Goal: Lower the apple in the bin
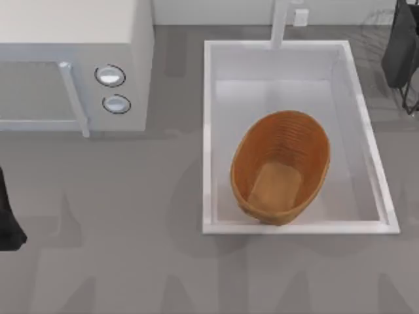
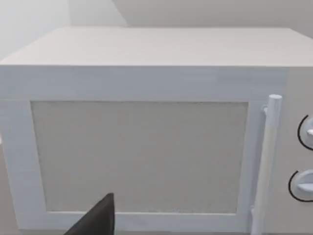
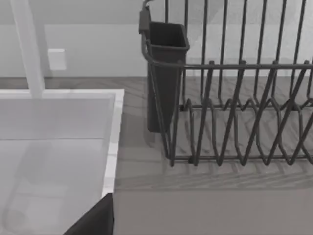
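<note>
Apple position cannot be told from these views; the bin holds no fruit and its lighter flat bottom lies bare.

Bin (image 1: 308, 140): an oval woven basket resting inside the white sink basin (image 1: 207, 131), toward the basin's near wall and apart from the faucet (image 1: 280, 23) at the far wall. In the top view its long axis runs from near-left to far-right, slightly off the basin's own lines. The opening faces straight up and is unobstructed.

Right arm (image 1: 400, 46): out of the top view on the right, beyond the basin's right rim. The right end effector (image 3: 95, 220) faces the dish rack (image 3: 234, 122) and its dark cutlery holder (image 3: 164, 73), with the basin's corner beside them. Its state, apart or together, cannot be told.

Left arm (image 1: 6, 219): at the desk's left edge, well apart from the basin. The left end effector (image 2: 95, 220) faces the door of the microwave (image 2: 146, 147). Its state cannot be told either.

Governing relation: the bin lies to the left of the right arm and well to the right of the left arm. The right arm is judged the nearer of the two. A descent into the bin should be made from above its centre, clear of the ribbed wall.
</note>
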`<action>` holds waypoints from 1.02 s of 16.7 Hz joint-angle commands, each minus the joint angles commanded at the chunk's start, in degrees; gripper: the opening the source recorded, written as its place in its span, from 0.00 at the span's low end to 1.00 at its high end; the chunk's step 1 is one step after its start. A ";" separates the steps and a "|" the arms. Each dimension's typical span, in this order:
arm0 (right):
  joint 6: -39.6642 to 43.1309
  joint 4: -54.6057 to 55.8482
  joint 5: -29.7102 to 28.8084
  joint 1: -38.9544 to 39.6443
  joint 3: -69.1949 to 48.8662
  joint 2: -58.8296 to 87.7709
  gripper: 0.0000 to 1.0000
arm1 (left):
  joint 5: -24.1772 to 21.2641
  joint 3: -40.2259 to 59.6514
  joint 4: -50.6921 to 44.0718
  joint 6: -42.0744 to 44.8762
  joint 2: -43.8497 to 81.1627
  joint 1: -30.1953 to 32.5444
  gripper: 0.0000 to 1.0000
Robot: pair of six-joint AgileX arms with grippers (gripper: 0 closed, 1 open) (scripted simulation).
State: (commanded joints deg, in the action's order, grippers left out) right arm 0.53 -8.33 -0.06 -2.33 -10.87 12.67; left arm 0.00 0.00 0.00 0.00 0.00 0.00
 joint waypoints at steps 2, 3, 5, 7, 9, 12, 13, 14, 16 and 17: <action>0.28 -5.19 0.02 -1.38 -6.58 9.12 1.00 | 0.00 0.00 0.00 0.00 0.00 0.00 1.00; 0.42 -8.07 0.02 -2.14 -10.13 14.58 1.00 | 0.00 0.00 0.00 0.00 0.00 0.00 1.00; 0.71 -14.27 0.00 -3.78 -17.54 26.76 1.00 | 0.00 0.00 0.00 0.00 0.00 0.00 1.00; 1.00 -20.76 -0.07 -5.50 -25.07 39.39 1.00 | 0.00 0.00 0.00 0.00 0.00 0.00 1.00; 1.28 -27.18 -0.17 -7.23 -32.48 51.43 1.00 | 0.00 0.00 0.00 0.00 0.00 0.00 1.00; 1.69 -35.96 -0.36 -9.66 -42.91 66.79 1.00 | 0.00 0.00 0.00 0.00 0.00 0.00 1.00; 1.81 -38.51 -0.41 -10.39 -46.09 71.22 1.00 | 0.00 0.00 0.00 0.00 0.00 0.00 1.00; 1.92 -40.84 -0.46 -11.07 -49.11 75.38 1.00 | 0.00 0.00 0.00 0.00 0.00 0.00 1.00; 2.11 -44.75 -0.50 -12.21 -54.41 82.75 1.00 | 0.00 0.00 0.00 0.00 0.00 0.00 1.00; 2.19 -46.30 -0.51 -12.68 -56.62 85.72 1.00 | 0.00 0.00 0.00 0.00 0.00 0.00 1.00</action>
State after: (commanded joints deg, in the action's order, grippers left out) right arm 2.72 -54.63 -0.57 -15.01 -67.49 98.39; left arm 0.00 0.00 0.00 0.00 0.00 0.00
